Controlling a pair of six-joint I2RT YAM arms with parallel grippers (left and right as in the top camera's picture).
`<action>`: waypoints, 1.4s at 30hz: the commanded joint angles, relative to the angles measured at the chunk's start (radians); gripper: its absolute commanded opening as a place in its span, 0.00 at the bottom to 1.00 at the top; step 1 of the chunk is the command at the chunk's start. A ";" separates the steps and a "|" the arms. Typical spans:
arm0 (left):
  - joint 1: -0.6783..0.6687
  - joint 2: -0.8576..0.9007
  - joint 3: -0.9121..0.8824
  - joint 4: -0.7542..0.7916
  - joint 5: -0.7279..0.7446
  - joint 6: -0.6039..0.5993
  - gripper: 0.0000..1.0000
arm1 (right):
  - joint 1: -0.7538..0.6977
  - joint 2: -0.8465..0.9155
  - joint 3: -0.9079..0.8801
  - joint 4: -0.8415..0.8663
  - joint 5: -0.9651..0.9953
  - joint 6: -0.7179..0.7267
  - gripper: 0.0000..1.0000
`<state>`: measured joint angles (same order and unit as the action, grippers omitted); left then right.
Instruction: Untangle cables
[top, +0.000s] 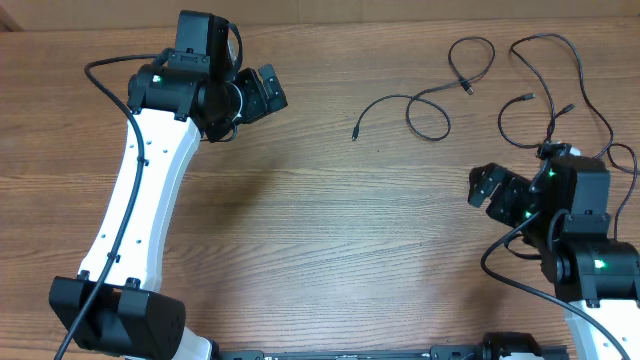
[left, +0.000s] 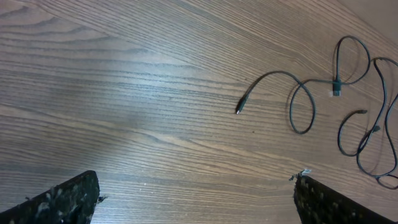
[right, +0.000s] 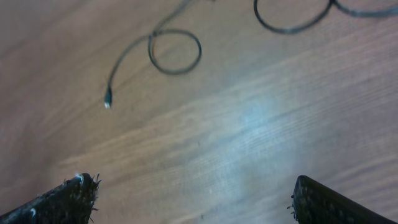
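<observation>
The worktop is brown wood with fine grain running side to side, with a pale sheen in places.

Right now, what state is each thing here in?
shorter cable: lying loosely looped, apart from the other cable.
longer cable: lying loosely looped, nothing gripping it.
left gripper: jaws open, empty.
right gripper: jaws open, empty.
</observation>
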<state>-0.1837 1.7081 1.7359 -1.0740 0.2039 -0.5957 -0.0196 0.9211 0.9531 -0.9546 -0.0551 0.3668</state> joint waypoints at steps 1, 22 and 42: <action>-0.006 0.013 -0.003 0.001 -0.013 0.016 0.99 | -0.004 -0.007 -0.001 -0.013 -0.014 0.003 1.00; -0.006 0.013 -0.003 0.001 -0.013 0.016 1.00 | -0.004 0.124 -0.001 0.028 -0.015 0.003 1.00; -0.006 0.013 -0.003 0.001 -0.013 0.016 0.99 | -0.002 0.100 -0.001 -0.019 0.002 0.003 1.00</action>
<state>-0.1837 1.7081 1.7359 -1.0740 0.2039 -0.5957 -0.0196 1.0687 0.9531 -0.9802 -0.0696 0.3660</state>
